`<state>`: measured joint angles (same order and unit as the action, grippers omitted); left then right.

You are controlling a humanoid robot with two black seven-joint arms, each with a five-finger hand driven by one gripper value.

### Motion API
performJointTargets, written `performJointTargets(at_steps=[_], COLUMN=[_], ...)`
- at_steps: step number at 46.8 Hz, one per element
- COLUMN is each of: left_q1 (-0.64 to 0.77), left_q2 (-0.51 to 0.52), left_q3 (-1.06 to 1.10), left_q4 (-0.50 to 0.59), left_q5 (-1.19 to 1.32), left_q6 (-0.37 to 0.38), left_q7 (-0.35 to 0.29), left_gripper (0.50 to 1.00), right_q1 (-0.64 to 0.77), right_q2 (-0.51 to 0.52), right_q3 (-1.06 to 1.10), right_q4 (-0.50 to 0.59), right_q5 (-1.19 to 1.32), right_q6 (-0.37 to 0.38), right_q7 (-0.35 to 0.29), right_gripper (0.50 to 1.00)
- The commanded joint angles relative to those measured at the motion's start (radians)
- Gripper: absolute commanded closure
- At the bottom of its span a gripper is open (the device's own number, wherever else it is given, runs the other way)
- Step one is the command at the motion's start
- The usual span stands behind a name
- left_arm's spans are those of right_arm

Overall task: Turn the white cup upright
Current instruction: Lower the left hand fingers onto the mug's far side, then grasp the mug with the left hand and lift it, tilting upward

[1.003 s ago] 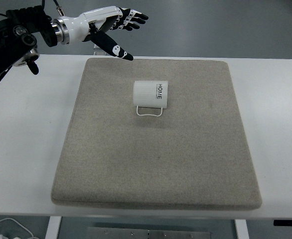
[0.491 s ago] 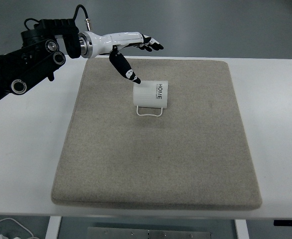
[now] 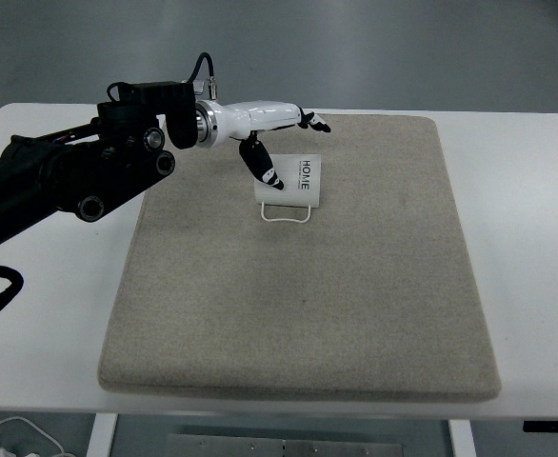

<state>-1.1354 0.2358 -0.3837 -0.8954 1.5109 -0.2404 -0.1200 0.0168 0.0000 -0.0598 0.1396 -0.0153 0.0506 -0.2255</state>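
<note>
Top view: left robot hand over white cup

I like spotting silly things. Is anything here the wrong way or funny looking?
Yes, the white cup is tipped over. It lies on its side on the grey mat, with its thin handle flat on the mat. The left hand is over it with fingers spread. Nothing looks spilled or broken.

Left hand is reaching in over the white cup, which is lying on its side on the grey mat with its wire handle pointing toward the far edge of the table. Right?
Not quite. In the top view the white cup lies on its side on the grey mat under the left hand, but its wire handle points toward the near edge, not the far one.
</note>
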Motion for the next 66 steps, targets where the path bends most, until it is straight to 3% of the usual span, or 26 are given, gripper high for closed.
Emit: performJointTargets(at_steps=[1,22,38,48,57,66], left_q1=[0.014,0.049,0.057,0.057,0.057,0.057], left_q2=[-0.009,-0.049,-0.055,-0.055,-0.055,-0.055], left_q3=[0.02,0.022,0.022,0.049,0.051,0.052], left_q4=[0.004,0.041,0.053,0.053,0.053,0.055], left_q5=[0.002,0.0,0.0,0.0,0.002,0.002], left_q6=[0.027,0.095,0.099,0.098,0.099,0.099], left_q7=[0.003,0.049,0.053,0.053,0.053,0.053], left_gripper=[0.508,0.508,0.529,0.66,0.69,0.962], right_q1=[0.0,0.0,0.0,0.0,0.0,0.0], right_q2=[0.0,0.0,0.0,0.0,0.0,0.0], right_q3=[0.0,0.0,0.0,0.0,0.0,0.0], right_q4=[0.0,0.0,0.0,0.0,0.0,0.0], right_q5=[0.0,0.0,0.0,0.0,0.0,0.0], right_q6=[0.0,0.0,0.0,0.0,0.0,0.0], right_q7=[0.0,0.0,0.0,0.0,0.0,0.0], right_gripper=[0.57,0.57,0.57,0.57,0.57,0.57])
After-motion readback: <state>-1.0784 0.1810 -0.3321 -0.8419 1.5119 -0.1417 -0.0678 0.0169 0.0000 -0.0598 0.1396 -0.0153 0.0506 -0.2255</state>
